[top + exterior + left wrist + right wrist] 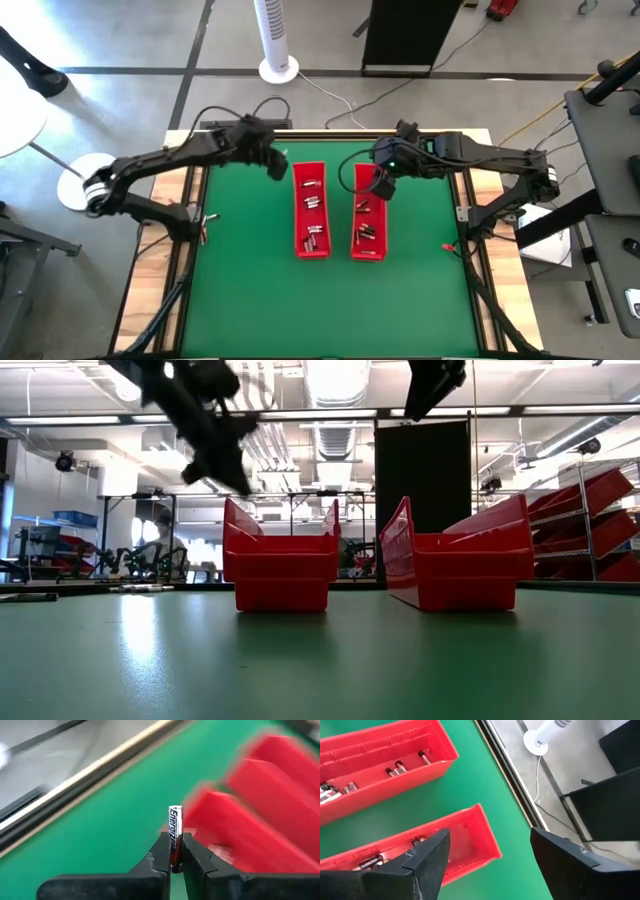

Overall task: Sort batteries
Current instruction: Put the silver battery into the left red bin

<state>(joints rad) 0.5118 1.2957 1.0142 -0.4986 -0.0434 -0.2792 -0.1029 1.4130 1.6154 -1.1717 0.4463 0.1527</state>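
Observation:
Two long red trays stand side by side mid-table, the left tray (310,208) and the right tray (369,212), each with several small batteries (312,202) lying on its floor. My left gripper (175,856) hovers over the green mat just left of the left tray's far end (277,165), shut on a single battery (175,827). My right gripper (490,855) hangs open over the far part of the right tray (470,832), touching nothing. Batteries (395,769) also show in the left tray (385,750) in the right wrist view. My left gripper pinches the battery's dark lower end (174,862) between its two fingertips (161,852). The battery lies along the fingers, and its silvery lettered end (175,817) sticks out past the tips. The fingers slant down toward the table's right. The battery is lifted clear of the mat.
The green mat (330,300) lies bare on the near side of the trays. The table's far rail (100,767) runs close behind my left gripper. A white fan stand (278,45) is on the floor beyond the far edge. A small red thing (447,247) lies at the mat's right.

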